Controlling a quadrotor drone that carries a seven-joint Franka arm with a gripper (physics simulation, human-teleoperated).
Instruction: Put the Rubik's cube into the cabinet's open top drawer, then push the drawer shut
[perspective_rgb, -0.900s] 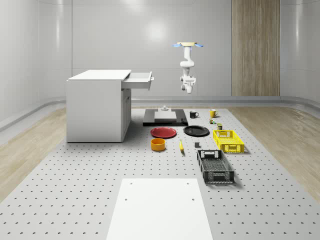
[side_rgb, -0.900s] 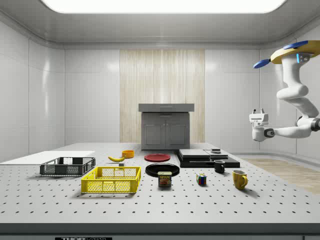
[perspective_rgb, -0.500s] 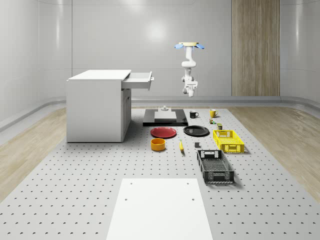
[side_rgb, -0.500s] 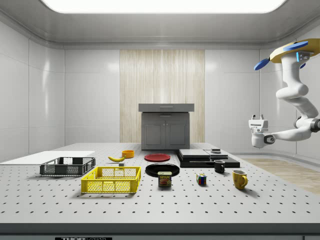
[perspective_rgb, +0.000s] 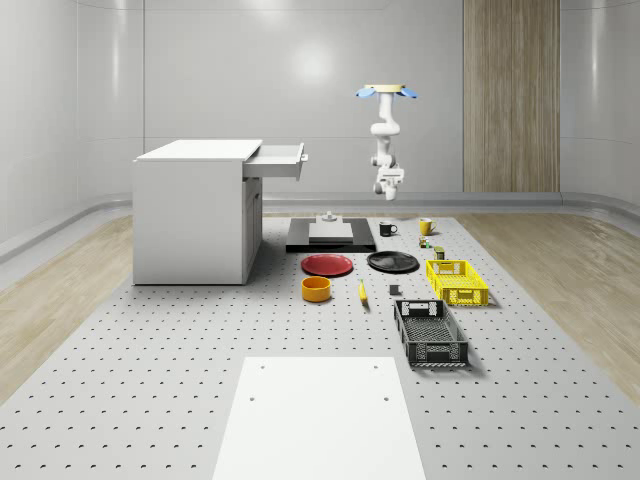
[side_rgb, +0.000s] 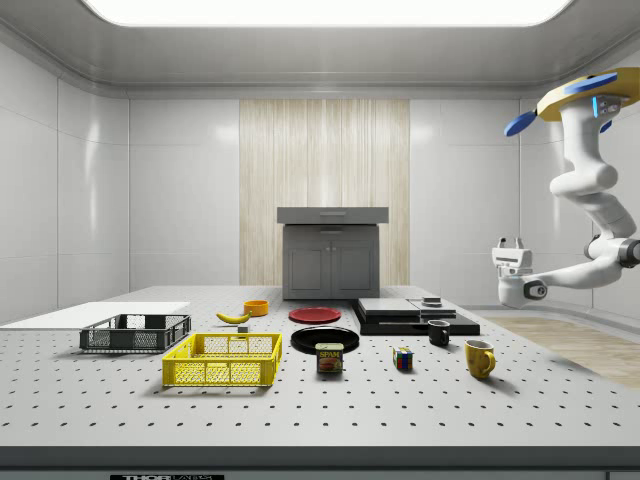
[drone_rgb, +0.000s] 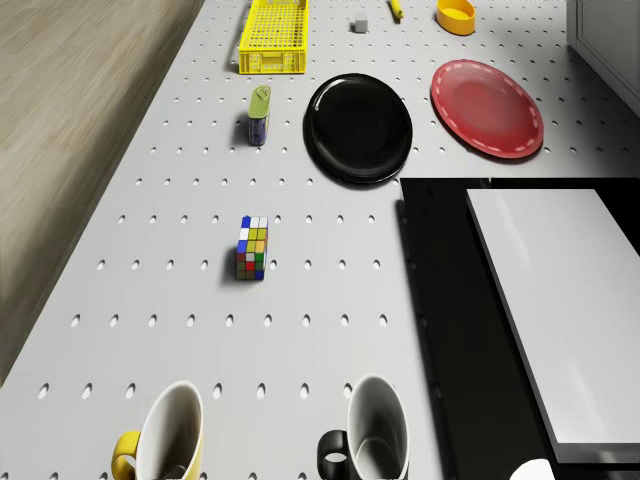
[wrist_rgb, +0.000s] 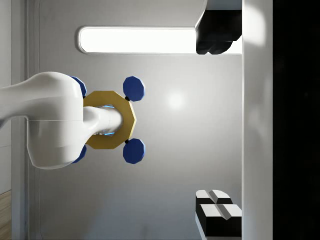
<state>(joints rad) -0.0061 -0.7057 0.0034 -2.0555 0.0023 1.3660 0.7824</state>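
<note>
The drone (side_rgb: 588, 98) hovers high at the side view's right edge, beyond the worktop's (side_rgb: 300, 400) right end and above the wooden floor. Its white arm (side_rgb: 590, 200) bends down and back toward the view's left, ending in the end effector (side_rgb: 509, 243), which points upward and hangs in the air well above the yellow mug (side_rgb: 479, 358) and the black mug (side_rgb: 439, 333). The Rubik's cube (side_rgb: 403, 359) sits on the worktop between the Spam can (side_rgb: 329, 358) and the yellow mug. A yellow basket (side_rgb: 223, 359) and a black basket (side_rgb: 135, 333) stand further left. The grey cabinet (side_rgb: 332, 254) stands at the far end, behind a red plate (side_rgb: 314, 315) and a black plate (side_rgb: 324, 339).
</note>
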